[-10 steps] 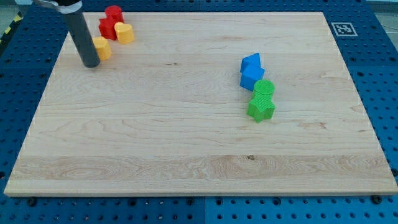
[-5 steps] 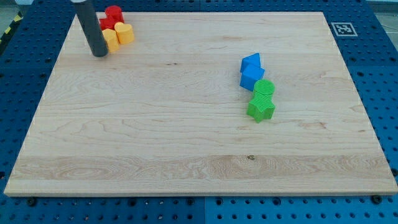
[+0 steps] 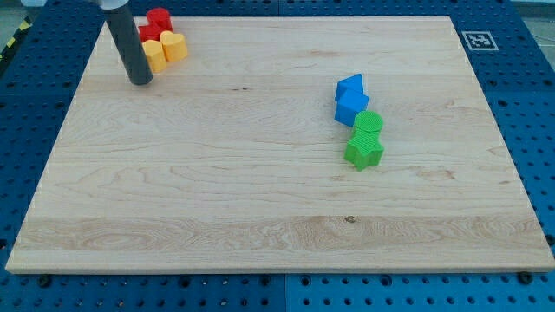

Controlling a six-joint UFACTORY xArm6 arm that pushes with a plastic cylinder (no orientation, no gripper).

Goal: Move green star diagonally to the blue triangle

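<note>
my tip [image 3: 140, 81] has edged down-right, beside the yellow block [image 3: 155, 55], far from the ridged green star [image 3: 363, 152].

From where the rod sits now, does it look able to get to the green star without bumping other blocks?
Probably yes. My tip sits at the view's top left beside the yellow blocks; bare board lies between it and the green star. The green round block and blue blocks crowd only the star's upper side.
</note>
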